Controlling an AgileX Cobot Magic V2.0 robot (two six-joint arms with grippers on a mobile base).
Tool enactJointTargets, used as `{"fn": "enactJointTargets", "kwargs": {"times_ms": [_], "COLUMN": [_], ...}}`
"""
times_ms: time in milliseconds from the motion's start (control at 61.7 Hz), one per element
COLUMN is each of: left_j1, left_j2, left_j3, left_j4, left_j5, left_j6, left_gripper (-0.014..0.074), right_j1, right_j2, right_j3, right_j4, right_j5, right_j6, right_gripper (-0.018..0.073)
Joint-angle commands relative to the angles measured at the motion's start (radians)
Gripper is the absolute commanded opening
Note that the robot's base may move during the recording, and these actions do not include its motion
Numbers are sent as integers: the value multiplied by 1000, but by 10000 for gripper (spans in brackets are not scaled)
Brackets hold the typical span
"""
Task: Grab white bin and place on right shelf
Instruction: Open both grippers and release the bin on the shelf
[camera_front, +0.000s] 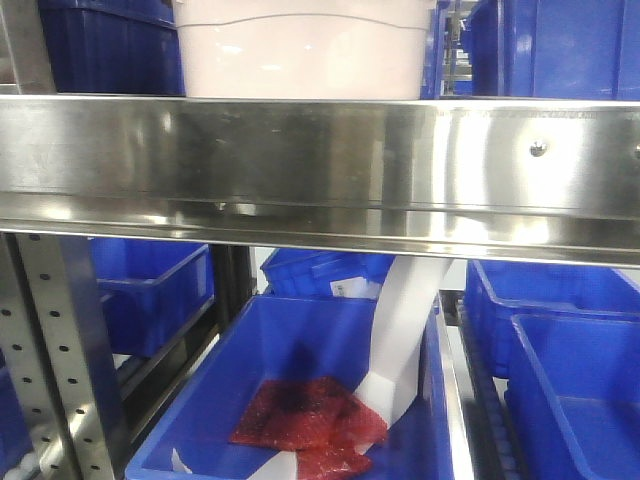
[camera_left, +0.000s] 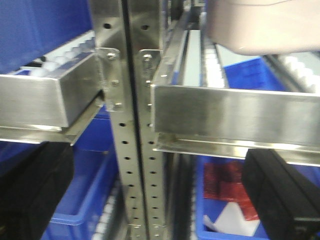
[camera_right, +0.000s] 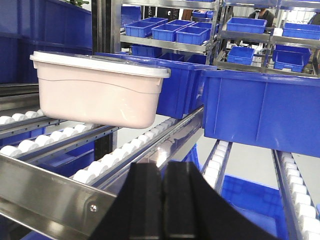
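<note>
The front view cut off the top of the white bin, and the broad steel rail of the right shelf hid its base. From the right wrist I saw it whole: off-white, faintly pink plastic with rounded corners, a curved ridge on its side and an overhanging lid. It sat on the shelf's white rollers, with a blue crate close behind.

A white label below was too small to read. The lower crate held a red, bubbly sheet.

The rail was mirror-shiny with small screws, and the uprights were perforated.

My right gripper had its black fingers pressed together on nothing. My left gripper was spread wide and empty, its fingers blurred at both edges of the frame.
</note>
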Motion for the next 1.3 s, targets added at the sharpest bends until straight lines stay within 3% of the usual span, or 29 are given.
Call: {"fn": "enactJointTargets", "kwargs": {"times_ms": [0,1281], "left_j1": [-7,-7], "left_j2": [6,6], "left_j3": [-27,-27], "left_j4": [18,7], "left_j5": [-87,-80], "left_j6": [-18,-18], "left_gripper": [-118,-118], "right_j1": [-5,-5], "right_j2": [12,12], "right_j3": [-25,-25], "right_j4": [21,21], "right_j5": [-72,-72], "right_j6": [1,1], "right_gripper": [68,68]}}
